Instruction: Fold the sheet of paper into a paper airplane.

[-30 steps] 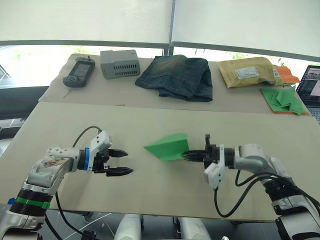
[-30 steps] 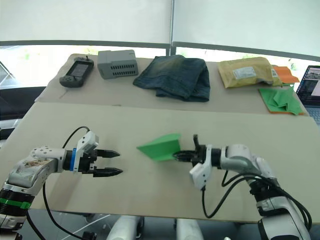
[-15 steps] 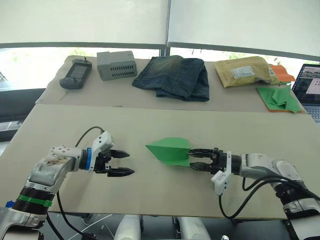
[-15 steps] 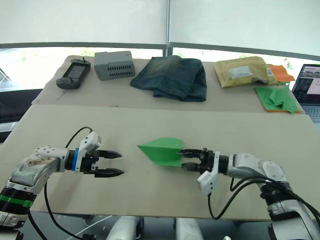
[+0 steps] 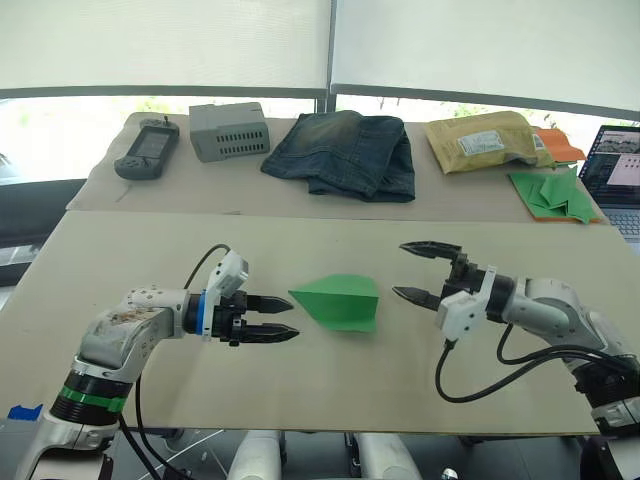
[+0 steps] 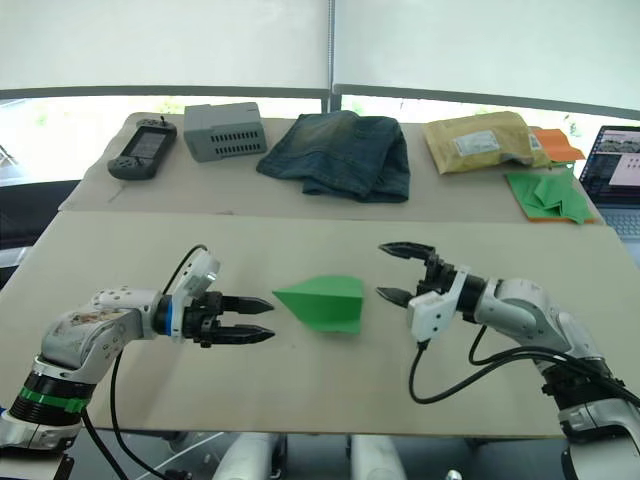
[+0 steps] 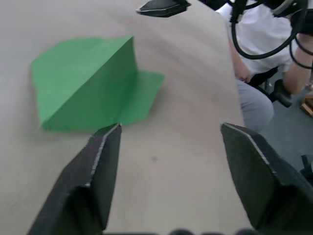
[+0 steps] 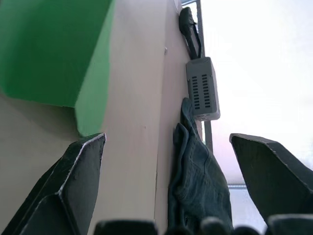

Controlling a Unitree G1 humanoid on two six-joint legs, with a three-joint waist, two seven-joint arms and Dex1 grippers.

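The bright green sheet of paper (image 5: 340,300) lies on the near table, folded into a pointed, layered wedge like a paper airplane, tip toward my left. My left gripper (image 5: 281,318) sits just left of that tip, open, with nothing between its fingers (image 7: 105,161); the paper (image 7: 88,88) lies just ahead of them. My right gripper (image 5: 422,270) hovers a short way right of the paper, open wide and apart from it. From the right wrist, the paper's (image 8: 49,49) raised fold lies ahead of the spread fingers.
On the far table lie a black handheld controller (image 5: 140,150), a grey box (image 5: 230,130), blue jeans (image 5: 345,155), a yellow padded envelope (image 5: 485,142) and a heap of green pieces on an orange sheet (image 5: 555,195). A laptop (image 5: 615,170) stands far right. A person's legs (image 7: 254,63) are beside the table.
My right gripper let go of the paper, opened wide and drew back to the right. The paper now rests on the table. My left gripper moved right toward its tip, fingers closer together.
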